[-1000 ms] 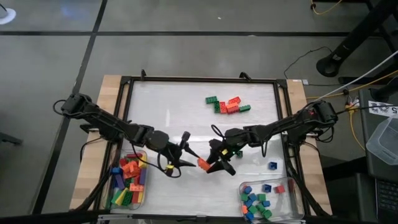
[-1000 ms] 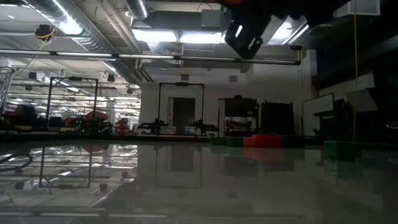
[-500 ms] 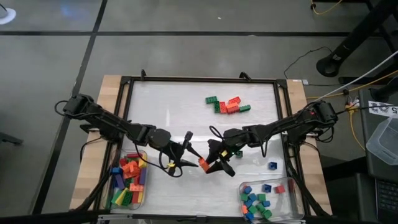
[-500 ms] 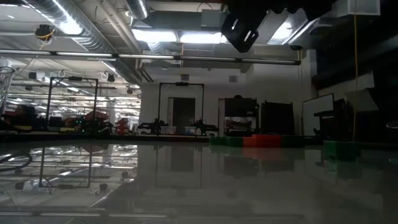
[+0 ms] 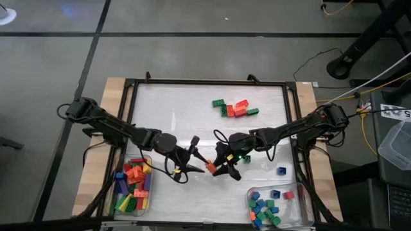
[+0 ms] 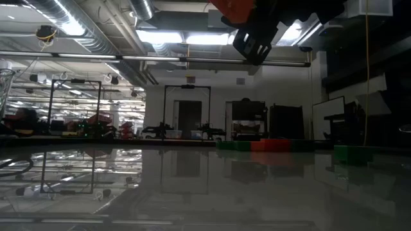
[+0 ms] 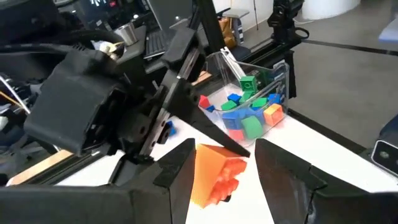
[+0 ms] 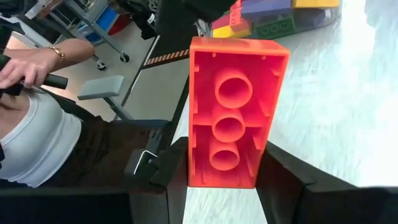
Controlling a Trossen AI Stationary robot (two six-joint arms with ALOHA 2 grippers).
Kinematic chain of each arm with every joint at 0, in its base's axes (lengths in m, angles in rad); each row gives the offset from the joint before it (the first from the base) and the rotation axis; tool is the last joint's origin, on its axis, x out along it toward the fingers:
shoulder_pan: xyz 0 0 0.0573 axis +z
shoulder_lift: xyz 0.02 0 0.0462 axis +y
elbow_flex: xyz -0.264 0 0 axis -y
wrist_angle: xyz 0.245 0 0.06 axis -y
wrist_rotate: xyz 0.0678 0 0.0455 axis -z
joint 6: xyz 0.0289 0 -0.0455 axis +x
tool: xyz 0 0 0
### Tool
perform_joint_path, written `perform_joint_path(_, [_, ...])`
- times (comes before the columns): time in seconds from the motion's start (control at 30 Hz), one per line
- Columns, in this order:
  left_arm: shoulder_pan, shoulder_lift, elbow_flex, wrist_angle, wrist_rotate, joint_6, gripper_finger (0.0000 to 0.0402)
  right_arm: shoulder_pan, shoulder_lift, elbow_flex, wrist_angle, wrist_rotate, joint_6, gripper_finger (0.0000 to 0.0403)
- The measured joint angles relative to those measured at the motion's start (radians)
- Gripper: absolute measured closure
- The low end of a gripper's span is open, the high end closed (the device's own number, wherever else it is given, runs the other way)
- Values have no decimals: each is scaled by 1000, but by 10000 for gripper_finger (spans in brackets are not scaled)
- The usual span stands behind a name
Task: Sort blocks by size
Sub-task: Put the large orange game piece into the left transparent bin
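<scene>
Two grippers on one brick, is that right?

Nearly. They meet in the middle of the table [image 5: 192,115], up in the air. Your right gripper [image 5: 219,169] pinches the long orange brick [image 5: 209,167] by its two long sides. The left gripper [image 5: 198,159] is just short of the same brick, so it does not have hold yet.

So what do I do?

It looks like a hand-over. Get the left one firm on the brick first, then let go with the right (never both loose at once, or it drops). Pull the right gripper straight back so it does not drag the brick along.

Where does it go after that?

My guess is the clear tray [image 5: 149,200] at the near left. It holds the long bricks. The tray [image 5: 309,206] at the near right holds the small square ones.

Is the brick slippery?

Yes. It is hard, smooth plastic. Its under side is hollow, with three round tubes in a row and thin walls, and bumps stand on the other side. Grip the flat sides, not the bumps.

And the table?

White and very shiny, like a mirror, so a dropped brick would likely slide. A small pile [image 5: 234,108] of red and green bricks waits at the far side, and one small blue block [image 5: 281,171] sits alone near the right edge.
</scene>
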Motion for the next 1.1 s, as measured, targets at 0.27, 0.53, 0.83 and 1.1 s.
perform_joint_path(0.27, [31, 39, -1, 32, 32, 10, 247, 0, 0, 0, 6, 0, 0, 249])
perform_joint_path(0.53, [57, 97, 1, 63, 95, -14, 247, 1, 0, -4, -15, 0, 2, 249])
perform_joint_path(0.83, [56, 99, 2, 49, 105, -5, 247, 1, 1, -4, -9, 4, 19, 249])
perform_joint_path(1.1, [55, 99, 1, 13, 105, 0, 247, 3, 1, -4, -10, 37, 264, 249])
